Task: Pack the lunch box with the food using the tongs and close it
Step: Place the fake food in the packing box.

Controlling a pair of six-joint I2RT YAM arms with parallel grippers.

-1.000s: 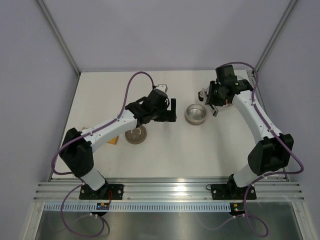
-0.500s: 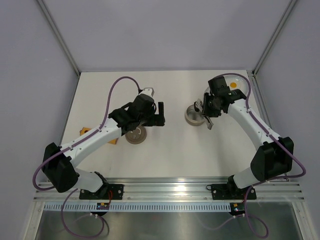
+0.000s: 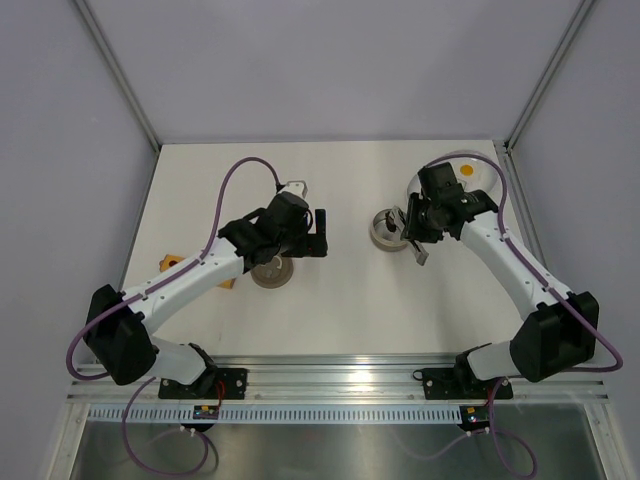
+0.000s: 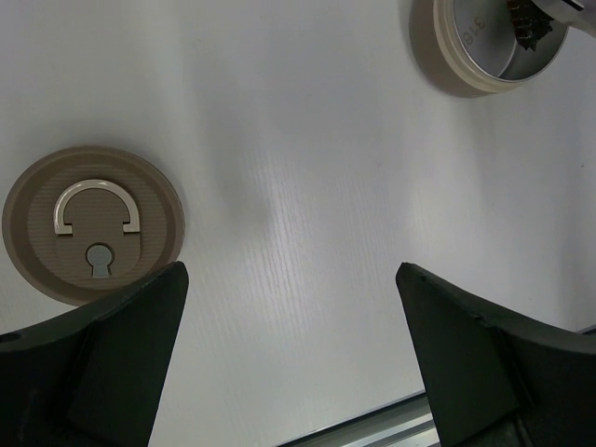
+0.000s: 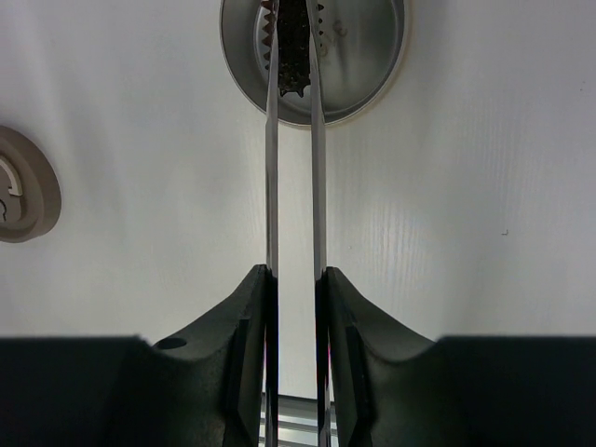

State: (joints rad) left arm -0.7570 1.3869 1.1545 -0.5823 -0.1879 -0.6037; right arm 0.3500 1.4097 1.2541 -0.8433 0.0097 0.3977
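The round steel lunch box (image 3: 382,241) stands mid-table. Its brown-grey lid (image 3: 272,271) lies apart to the left, flat, pale curved mark up (image 4: 93,222). My right gripper (image 5: 293,275) is shut on the thin silver tongs (image 5: 318,168), whose two arms run forward over the lunch box (image 5: 368,56). A dark red-brown piece of food (image 5: 296,47) sits pinched between the toothed tips, above the tin's inside. From the left wrist the same piece (image 4: 531,26) shows in the tin (image 4: 454,51). My left gripper (image 4: 293,270) hangs open over bare table, right of the lid.
A white oval plate (image 3: 485,172) at the back right holds an orange piece (image 3: 467,171), just behind my right wrist (image 3: 440,195). An orange flat block (image 3: 228,282) lies left of the lid, partly under the left arm. The table's near rail runs along the bottom.
The right arm has swung from the plate to over the lunch box, carrying the tongs with the dark piece. The left gripper has drawn back left, nearer the lid, still open.
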